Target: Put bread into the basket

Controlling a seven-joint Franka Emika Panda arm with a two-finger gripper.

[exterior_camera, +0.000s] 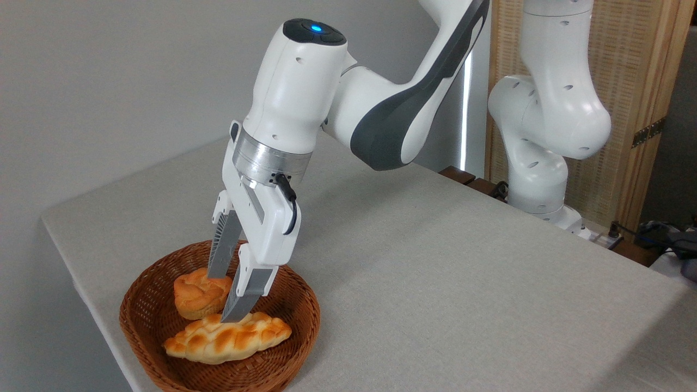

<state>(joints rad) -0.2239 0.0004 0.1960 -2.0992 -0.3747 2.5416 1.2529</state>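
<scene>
Bread [227, 337]: lies in basket [142, 321]. Claw [224, 296]: spread, empty; we lift straight up, clear of bun [197, 294].

Woven wicker basket [147, 332]; glossy bread [228, 338]; matt table [435, 283].

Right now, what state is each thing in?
Bread: lying flat in the basket, released.
Round bun: in the basket, behind the bread.
Basket: upright on the table, holding both.
Claw: open, empty, just above the bread.
</scene>
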